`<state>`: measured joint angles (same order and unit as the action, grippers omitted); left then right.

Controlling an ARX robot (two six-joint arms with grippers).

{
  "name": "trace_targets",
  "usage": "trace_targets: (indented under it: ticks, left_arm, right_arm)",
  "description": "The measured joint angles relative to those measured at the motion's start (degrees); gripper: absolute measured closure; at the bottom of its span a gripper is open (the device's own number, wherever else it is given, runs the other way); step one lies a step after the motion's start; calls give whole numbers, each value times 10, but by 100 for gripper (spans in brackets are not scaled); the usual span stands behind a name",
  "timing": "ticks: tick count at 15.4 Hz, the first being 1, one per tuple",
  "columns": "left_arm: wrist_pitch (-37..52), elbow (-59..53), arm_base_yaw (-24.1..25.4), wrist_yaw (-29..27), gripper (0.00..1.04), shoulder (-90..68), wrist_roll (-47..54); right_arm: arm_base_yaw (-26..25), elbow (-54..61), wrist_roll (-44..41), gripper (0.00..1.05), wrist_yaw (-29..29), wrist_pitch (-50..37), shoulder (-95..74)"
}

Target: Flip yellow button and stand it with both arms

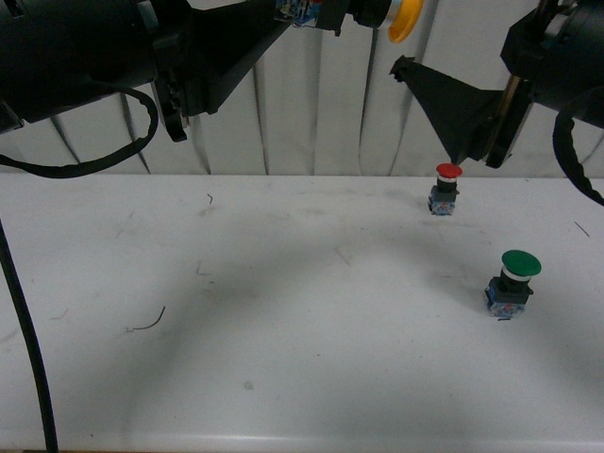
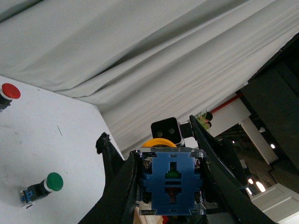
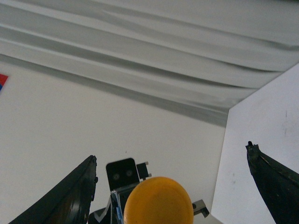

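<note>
Left gripper (image 1: 311, 17) pinches the yellow button (image 1: 404, 21) by its blue base, so close the wide-open right gripper (image 3: 171, 154) on the cap before releasing.

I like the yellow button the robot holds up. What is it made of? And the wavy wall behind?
The yellow button looks like plastic: its cap is smooth and evenly coloured. Its blue base looks like slightly see-through moulded plastic. The backdrop seems white cloth: it hangs in soft folds.

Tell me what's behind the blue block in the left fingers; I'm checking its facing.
Only a sliver of the yellow button cap shows past the blue block, which hides the rest.
</note>
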<state>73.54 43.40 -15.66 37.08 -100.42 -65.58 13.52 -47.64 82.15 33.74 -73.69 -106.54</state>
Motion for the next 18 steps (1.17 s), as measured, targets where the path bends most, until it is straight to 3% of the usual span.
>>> trace_targets:
  ticks: [3, 9, 10, 11, 14, 18]
  left_arm:
    - [0, 0, 0, 0, 73, 0, 0]
    - [0, 0, -2, 0, 73, 0, 0]
    - [0, 0, -2, 0, 73, 0, 0]
    - [0, 0, -2, 0, 73, 0, 0]
    - [-2, -2, -3, 0, 73, 0, 1]
    - [-2, -2, -3, 0, 73, 0, 1]
  right_arm:
    - [20, -2, 19, 6, 31, 1, -3]
    - [23, -8, 36, 7, 38, 0, -9]
    - [23, -9, 38, 16, 39, 1, -9]
    - [22, -9, 38, 38, 39, 0, -9]
    - [23, -12, 38, 69, 41, -3, -9]
    - [23, -12, 38, 69, 41, -3, -9]
